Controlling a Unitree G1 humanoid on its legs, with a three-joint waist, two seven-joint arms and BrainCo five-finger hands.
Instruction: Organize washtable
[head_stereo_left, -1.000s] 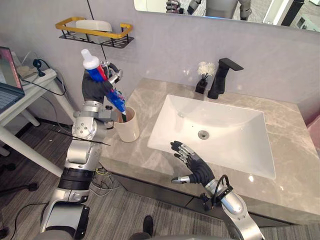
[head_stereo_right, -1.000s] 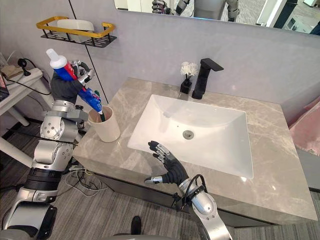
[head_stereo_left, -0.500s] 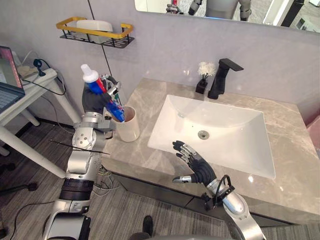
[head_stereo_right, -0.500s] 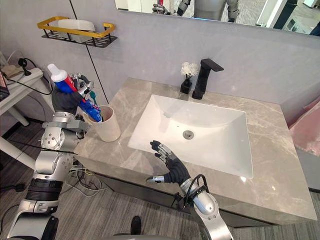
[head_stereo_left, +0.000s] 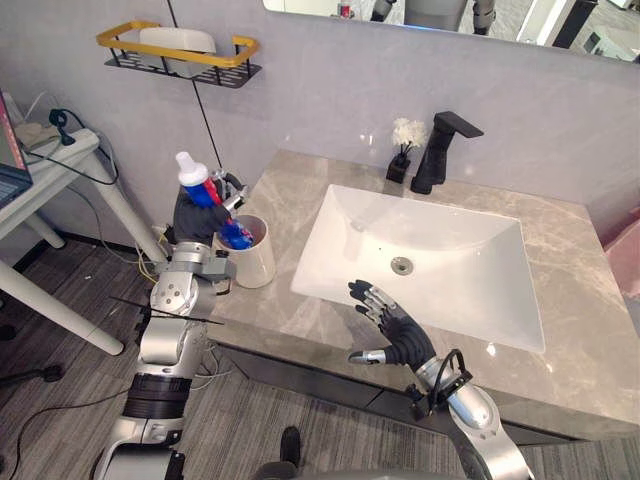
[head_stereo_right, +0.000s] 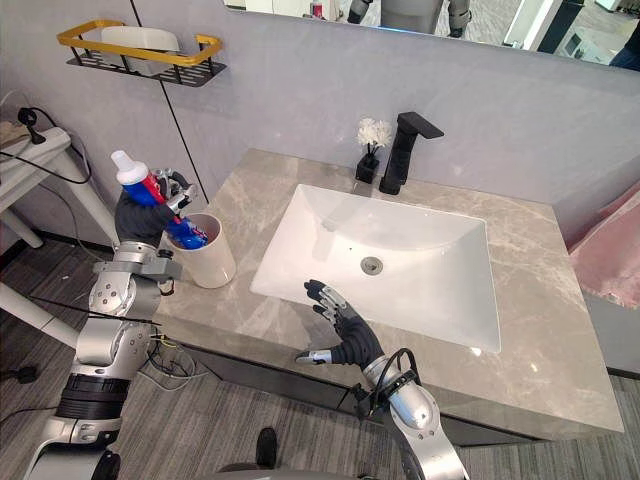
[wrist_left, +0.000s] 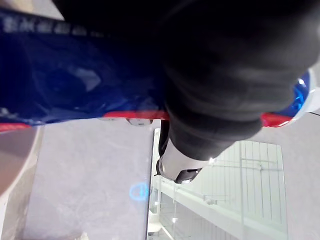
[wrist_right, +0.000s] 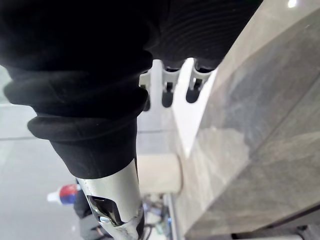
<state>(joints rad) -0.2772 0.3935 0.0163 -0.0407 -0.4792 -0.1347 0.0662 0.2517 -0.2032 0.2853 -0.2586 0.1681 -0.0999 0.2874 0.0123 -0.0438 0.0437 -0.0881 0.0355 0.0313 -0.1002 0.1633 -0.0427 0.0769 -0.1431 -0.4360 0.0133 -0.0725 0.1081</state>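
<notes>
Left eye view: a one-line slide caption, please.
Left hand holds a toothpaste tube, its end in the cup beside the sink.

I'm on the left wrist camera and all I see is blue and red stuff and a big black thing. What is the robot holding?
Observer: The left hand is curled round a blue and red toothpaste tube, white cap pointing up.
Operator: Where's the bottom of the tube?
Observer: It's poking into the mouth of a cream cup at the left corner of the marble counter.
Operator: And the other hand?
Observer: The right hand is open at the counter's front edge, just in front of the white sink, holding nothing.
</notes>
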